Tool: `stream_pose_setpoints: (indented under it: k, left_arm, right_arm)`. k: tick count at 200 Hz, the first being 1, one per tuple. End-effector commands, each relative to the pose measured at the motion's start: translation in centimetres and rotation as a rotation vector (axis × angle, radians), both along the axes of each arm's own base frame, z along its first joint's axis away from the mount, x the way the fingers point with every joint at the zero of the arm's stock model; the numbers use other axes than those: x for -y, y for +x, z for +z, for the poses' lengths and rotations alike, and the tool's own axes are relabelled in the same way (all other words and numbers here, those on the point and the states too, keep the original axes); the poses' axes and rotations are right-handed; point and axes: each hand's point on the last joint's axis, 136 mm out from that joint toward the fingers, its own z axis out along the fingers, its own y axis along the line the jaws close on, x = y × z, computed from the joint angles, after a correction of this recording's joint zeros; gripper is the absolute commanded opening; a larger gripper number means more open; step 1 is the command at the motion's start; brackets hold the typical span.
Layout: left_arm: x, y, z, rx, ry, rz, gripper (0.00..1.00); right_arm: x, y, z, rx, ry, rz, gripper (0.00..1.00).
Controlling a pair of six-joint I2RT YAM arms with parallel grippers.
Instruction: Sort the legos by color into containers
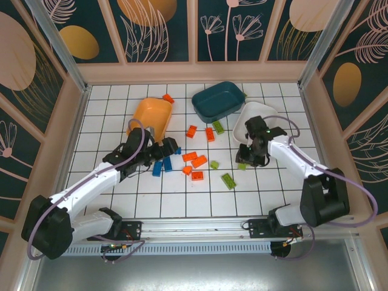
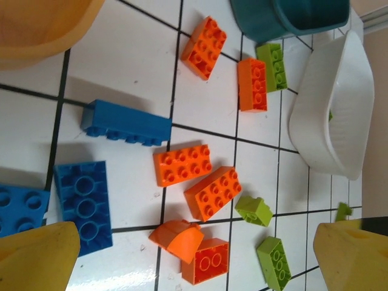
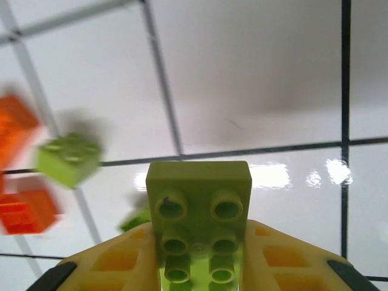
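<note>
1. The orange tray (image 1: 151,115), teal tray (image 1: 218,100) and white tray (image 1: 257,115) sat at the far side of the table (image 1: 121,194), with loose bricks (image 1: 199,161) strewn in front.
2. My right gripper (image 1: 247,159), just before the white tray, had its fingers clamped on a green brick (image 3: 200,206). I judged a pick was in hand. Next I'd lift it and carry it to the white tray, since orange and teal suit the other colours.
3. My left gripper (image 1: 168,147) hung spread wide and empty near the blue bricks (image 2: 82,203).
4. The right wrist view showed that pinch; from the top view I couldn't tell it.
</note>
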Motion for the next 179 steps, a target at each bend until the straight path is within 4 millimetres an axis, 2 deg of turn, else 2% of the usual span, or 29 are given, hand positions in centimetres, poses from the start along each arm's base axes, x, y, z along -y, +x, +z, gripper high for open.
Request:
stream_pose_setpoints:
  k: [1,20,40,60,78,107,134,169,176,179]
  left_arm:
    - [0.9,1.2,1.7,0.050,0.019,-0.035,0.98]
    - [1.5,1.9,2.0,0.051,0.028,-0.053,0.98]
    - [1.8,2.5,2.6,0.060,0.028,-0.061,0.99]
    - [1.9,2.6,2.8,0.066,0.031,-0.066,0.99]
    - [1.9,2.5,2.8,0.060,0.037,-0.071,0.98]
    - [1.3,2.0,2.8,0.057,0.060,-0.065,0.98]
    - [0.7,1.8,2.8,0.053,0.094,-0.061,0.99]
    - [1.3,3.1,3.6,0.066,0.108,-0.069,0.98]
    - [1.5,3.3,2.9,0.052,0.122,-0.075,0.99]
    - [1.8,3.9,3.9,0.073,0.114,-0.074,0.98]
  right_arm:
    - [-0.8,1.3,4.0,0.049,0.065,-0.043,0.30]
    - [0.0,4.2,5.5,0.110,0.054,-0.097,0.30]
    - [2.4,7.7,5.9,0.163,0.008,-0.183,0.30]
    - [4.4,10.4,5.3,0.185,-0.001,-0.254,0.30]
    - [6.1,12.4,3.6,0.166,-0.019,-0.295,0.30]
    - [7.8,14.1,0.8,0.123,-0.039,-0.322,0.30]
    - [9.7,15.3,-0.9,0.102,-0.080,-0.352,0.30]
    - [10.9,16.2,-0.8,0.107,-0.093,-0.385,0.35]
    - [10.9,16.4,-0.5,0.111,-0.093,-0.385,0.38]
    - [10.9,16.4,-0.4,0.113,-0.093,-0.386,0.39]
